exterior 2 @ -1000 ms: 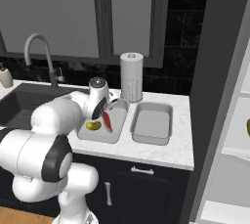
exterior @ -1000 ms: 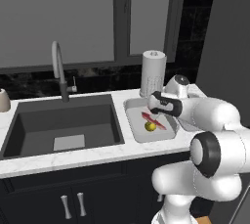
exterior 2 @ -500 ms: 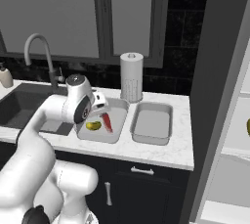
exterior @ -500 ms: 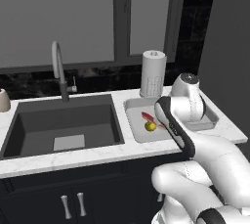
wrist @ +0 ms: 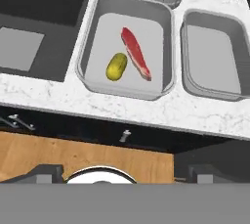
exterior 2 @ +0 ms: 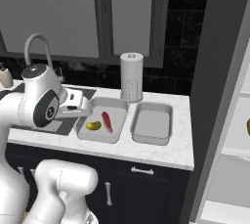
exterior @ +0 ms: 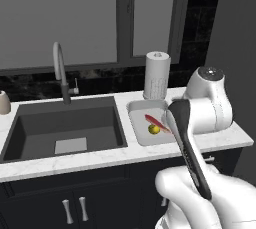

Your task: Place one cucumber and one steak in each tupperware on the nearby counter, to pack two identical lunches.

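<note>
Trays first: two shallow light-grey rectangular tupperware tubs with rounded corners and raised rims, side by side and just apart on white marble-look counter (wrist: pixel 58 96), right of large dark sink basin (exterior: pixel 30 133). Inside near-sink tray (wrist: pixel 128 92): stubby glossy yellow-green cucumber (wrist: pixel 116 66) lying flat on the floor of the tub, and slim red-pink steak slab (wrist: pixel 135 53) just beside it, stretched lengthwise from the back of the tub toward the front corner nearest the second tub. Close together, the two; touching or a hair apart, cannot tell. Other tray (wrist: pixel 213 93) with plain grey floor in full view. Behind the pair, against the dark backsplash, upright white paper towel roll (exterior: pixel 157 74), standing near the back rims of both. At the back rim of the sink, curved grey tap (exterior: pixel 61 70). Below the worktop, dark navy cabinets (exterior: pixel 35 198) with silver handles, and a strip of wooden floor (wrist: pixel 73 154) seen from the hand camera. White arm's two-finger gripper (wrist: pixel 125 176) held above and in front of the counter edge, looking down on both tubs; dark fingertips (wrist: pixel 46 171) spread wide apart, nothing between them, nothing gripped, well clear of cucumber, steak and rims alike.
</note>
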You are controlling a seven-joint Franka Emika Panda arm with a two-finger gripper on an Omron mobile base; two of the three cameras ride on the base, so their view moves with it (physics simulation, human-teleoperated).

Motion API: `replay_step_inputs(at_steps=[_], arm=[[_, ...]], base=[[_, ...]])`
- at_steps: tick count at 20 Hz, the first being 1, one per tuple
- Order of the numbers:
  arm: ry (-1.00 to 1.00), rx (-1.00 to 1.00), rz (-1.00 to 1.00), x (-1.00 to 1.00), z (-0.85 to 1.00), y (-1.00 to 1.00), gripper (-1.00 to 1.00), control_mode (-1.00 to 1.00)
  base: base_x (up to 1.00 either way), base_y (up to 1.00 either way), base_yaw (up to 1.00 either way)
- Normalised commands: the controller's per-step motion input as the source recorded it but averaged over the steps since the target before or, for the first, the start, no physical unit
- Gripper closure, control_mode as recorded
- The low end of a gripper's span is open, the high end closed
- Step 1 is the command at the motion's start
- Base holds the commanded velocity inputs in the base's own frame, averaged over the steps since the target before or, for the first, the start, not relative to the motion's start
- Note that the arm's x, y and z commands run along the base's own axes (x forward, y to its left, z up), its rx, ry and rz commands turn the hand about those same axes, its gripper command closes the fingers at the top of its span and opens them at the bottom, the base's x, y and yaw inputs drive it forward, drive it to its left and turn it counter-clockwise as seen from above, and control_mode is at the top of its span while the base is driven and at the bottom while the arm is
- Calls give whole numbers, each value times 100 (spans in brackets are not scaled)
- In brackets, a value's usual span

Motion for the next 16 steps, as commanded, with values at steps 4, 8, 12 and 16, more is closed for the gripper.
replay_step_inputs(at_steps=[4, 8, 12, 16], arm=[[-15, 10, -23, -100, 100, -3, -100, -100], [-9, 9, -2, -74, 100, 0, -100, -100], [-3, 19, 2, -66, 84, -24, -100, -100], [0, 4, 5, -40, 28, -14, -100, -100]], base=[[0, 0, 0], [0, 0, 0], [0, 0, 0], [0, 0, 0]])
